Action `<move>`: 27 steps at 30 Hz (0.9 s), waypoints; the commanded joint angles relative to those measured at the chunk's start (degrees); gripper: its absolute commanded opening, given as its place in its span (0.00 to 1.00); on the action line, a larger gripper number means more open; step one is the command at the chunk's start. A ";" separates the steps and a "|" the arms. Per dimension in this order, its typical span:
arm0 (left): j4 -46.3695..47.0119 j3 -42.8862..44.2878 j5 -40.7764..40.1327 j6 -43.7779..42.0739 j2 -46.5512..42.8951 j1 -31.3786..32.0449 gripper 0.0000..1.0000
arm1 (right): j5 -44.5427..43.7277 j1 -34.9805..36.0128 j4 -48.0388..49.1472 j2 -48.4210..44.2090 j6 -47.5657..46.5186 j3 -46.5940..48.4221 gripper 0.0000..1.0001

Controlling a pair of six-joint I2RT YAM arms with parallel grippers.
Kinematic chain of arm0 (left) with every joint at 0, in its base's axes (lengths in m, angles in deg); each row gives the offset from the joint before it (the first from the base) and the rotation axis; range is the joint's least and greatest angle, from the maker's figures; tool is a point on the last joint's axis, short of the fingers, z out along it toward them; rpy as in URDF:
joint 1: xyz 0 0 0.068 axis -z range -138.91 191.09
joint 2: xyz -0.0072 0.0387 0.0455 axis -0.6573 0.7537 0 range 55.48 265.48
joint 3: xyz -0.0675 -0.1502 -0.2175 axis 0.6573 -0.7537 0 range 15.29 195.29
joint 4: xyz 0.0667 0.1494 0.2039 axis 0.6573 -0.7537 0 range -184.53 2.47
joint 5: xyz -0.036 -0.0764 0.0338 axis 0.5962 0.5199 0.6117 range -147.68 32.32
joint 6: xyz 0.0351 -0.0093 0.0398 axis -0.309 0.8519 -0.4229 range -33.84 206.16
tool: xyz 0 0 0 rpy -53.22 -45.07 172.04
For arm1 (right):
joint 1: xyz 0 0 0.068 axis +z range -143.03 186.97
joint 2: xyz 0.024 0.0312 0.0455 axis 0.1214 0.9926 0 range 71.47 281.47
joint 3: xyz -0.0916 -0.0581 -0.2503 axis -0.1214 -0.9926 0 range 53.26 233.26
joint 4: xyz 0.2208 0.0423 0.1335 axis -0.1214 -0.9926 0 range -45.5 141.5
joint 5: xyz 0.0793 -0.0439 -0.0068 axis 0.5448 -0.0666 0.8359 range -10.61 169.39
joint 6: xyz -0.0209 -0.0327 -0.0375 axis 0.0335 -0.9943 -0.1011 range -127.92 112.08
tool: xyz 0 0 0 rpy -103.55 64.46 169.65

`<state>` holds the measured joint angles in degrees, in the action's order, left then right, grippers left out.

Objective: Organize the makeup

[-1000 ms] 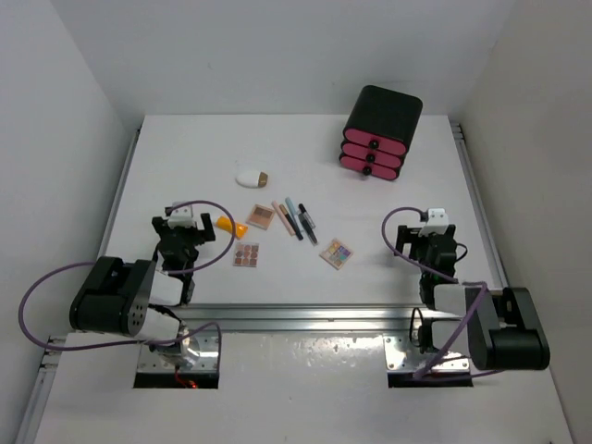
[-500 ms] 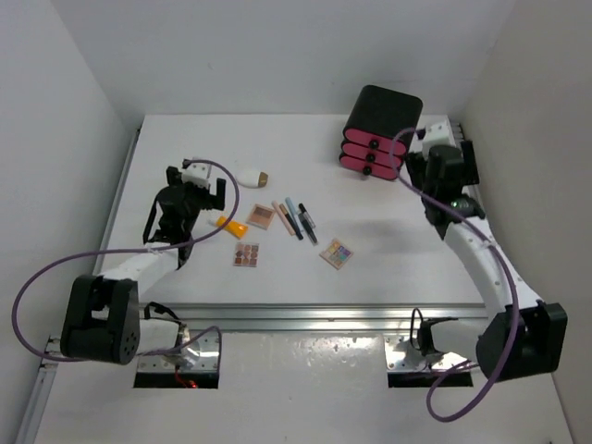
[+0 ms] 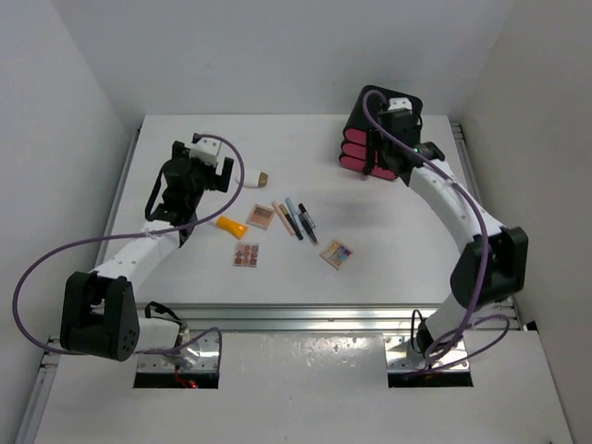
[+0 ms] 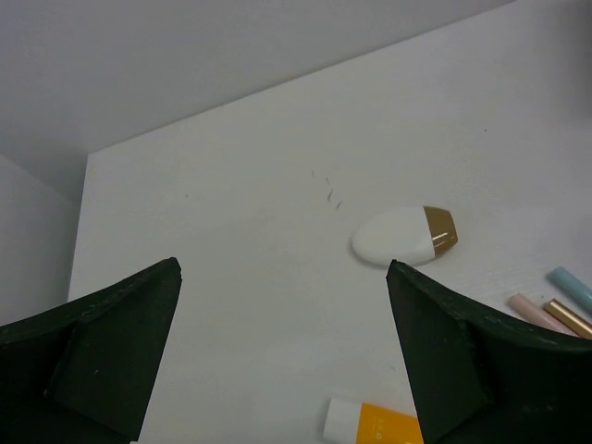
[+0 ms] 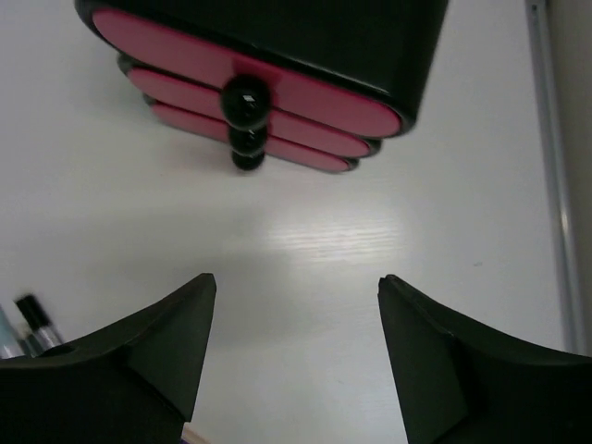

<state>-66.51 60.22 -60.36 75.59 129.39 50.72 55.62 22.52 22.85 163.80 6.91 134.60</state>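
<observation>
White table (image 3: 296, 148); left hand (image 4: 282, 270) agape, empty, near compact (image 4: 400, 237); right hand (image 5: 296, 282) likewise, by drawers (image 5: 314, 95).

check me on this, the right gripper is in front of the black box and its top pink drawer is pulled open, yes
Not quite. The right gripper is in front of the black box, but the top pink drawer is shut, in line with the two below it, as the right wrist view shows.
</observation>
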 commanded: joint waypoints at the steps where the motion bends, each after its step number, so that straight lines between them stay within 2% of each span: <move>1: -4.23 3.94 0.12 3.27 0.89 0.48 1.00 | -7.60 2.02 -1.41 7.03 9.32 8.55 0.70; 6: -5.02 3.94 1.36 0.38 2.64 -0.05 1.00 | -10.68 2.29 -0.02 14.09 15.66 15.59 0.68; 11: -4.50 2.89 0.83 0.37 2.64 -0.05 1.00 | -15.86 2.64 4.12 19.72 18.30 16.66 0.68; 15: -3.96 2.36 1.97 0.37 2.64 -0.05 1.00 | -15.60 2.82 9.91 23.24 17.78 17.53 0.67; 25: -3.96 0.69 1.97 0.90 2.12 -0.05 1.00 | -19.12 3.00 13.44 28.69 16.02 21.40 0.60; 27: -3.96 0.69 1.97 0.90 2.12 -0.58 1.00 | -18.68 3.17 14.32 29.04 15.23 21.58 0.55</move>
<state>-72.02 61.03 -58.92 76.14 132.50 50.61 38.75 25.23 33.47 191.85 22.65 153.60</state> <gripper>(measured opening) 0.997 0.563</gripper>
